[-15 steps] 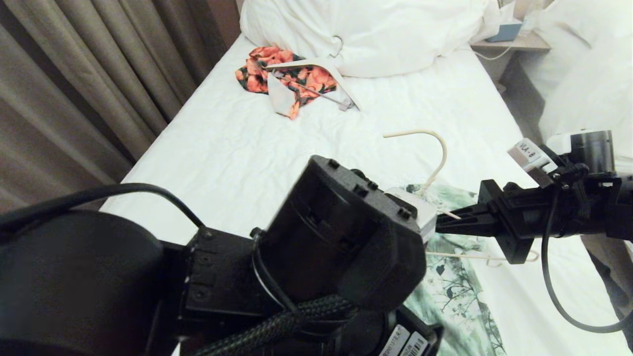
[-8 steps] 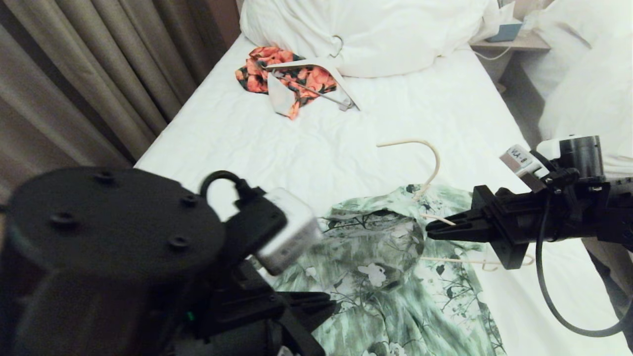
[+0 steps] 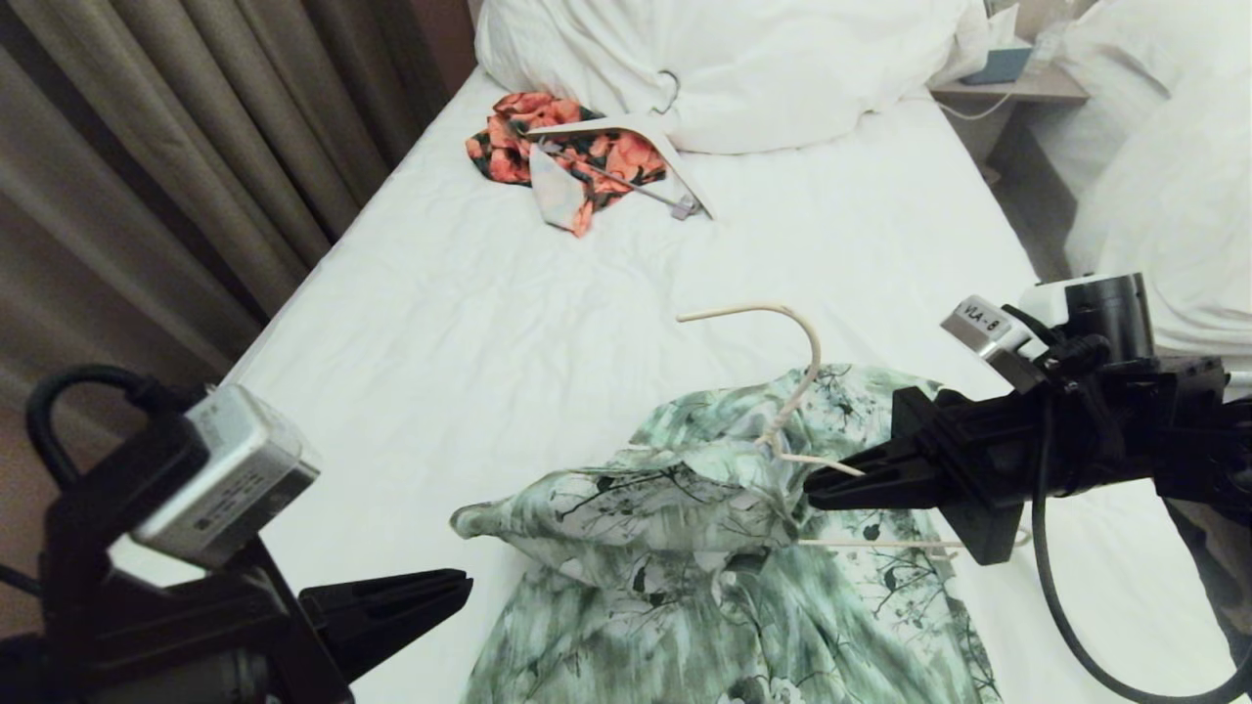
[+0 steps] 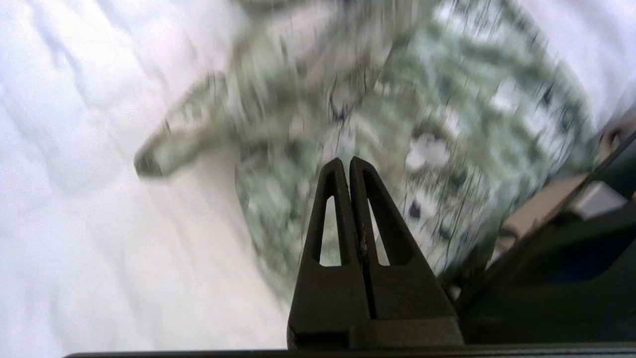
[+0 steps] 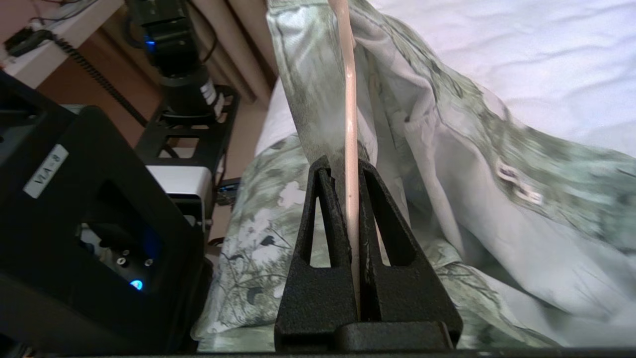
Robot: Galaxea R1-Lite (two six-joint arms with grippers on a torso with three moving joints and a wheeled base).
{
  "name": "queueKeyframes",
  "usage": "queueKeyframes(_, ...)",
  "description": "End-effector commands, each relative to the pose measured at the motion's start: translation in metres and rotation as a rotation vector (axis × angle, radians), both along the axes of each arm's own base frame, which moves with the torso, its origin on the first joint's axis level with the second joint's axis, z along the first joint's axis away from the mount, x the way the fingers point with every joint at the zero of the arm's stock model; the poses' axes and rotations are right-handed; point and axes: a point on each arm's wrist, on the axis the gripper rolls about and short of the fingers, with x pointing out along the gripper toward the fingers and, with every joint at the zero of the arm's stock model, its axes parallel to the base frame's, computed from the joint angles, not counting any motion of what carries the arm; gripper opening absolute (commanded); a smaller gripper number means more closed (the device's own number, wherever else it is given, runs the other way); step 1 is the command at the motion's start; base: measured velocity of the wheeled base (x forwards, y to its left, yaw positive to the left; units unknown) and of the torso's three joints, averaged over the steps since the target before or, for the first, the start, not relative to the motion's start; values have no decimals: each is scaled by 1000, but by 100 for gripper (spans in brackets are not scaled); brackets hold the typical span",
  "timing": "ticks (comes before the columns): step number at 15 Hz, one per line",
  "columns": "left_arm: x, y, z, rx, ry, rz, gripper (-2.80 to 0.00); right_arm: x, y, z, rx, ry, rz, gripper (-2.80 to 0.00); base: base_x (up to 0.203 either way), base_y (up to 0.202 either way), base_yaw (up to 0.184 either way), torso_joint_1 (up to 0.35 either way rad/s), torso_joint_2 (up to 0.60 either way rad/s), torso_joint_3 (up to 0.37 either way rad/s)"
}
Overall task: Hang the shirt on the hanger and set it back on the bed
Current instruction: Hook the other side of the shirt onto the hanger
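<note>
The thin cream wire hanger (image 3: 797, 386), inside the green floral shirt (image 3: 724, 548), is pinched by the right claw (image 3: 812, 479) near the white bed's (image 3: 469, 323) right edge; the left claw (image 3: 460, 587) is pressed together, empty.

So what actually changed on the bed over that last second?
The left end effector pulled back off the shirt toward the bed's near left edge, now shut and empty. The right end effector, clamped on the hanger, swung it leftward, so the hook moved left and the shirt's shoulder and sleeve lifted with it. The orange garment with its white hanger stayed put.
</note>
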Motion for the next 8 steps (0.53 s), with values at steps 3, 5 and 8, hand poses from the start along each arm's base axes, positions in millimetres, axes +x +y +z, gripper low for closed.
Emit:
queueKeyframes(3, 7, -12, 3, -30, -56, -11, -280, -4, 6, 2, 4, 14, 25, -280, 0, 0, 0, 0, 0, 0)
queueKeyframes(5, 13, -22, 2, -13, -94, -30, 0, -5, 8, 2, 4, 27, 31, -280, 0, 0, 0, 0, 0, 0)
queueKeyframes(8, 15, -26, 0, -5, -86, -81, 0, -5, 11, 3, 5, 21, 38, -280, 0, 0, 0, 0, 0, 0)
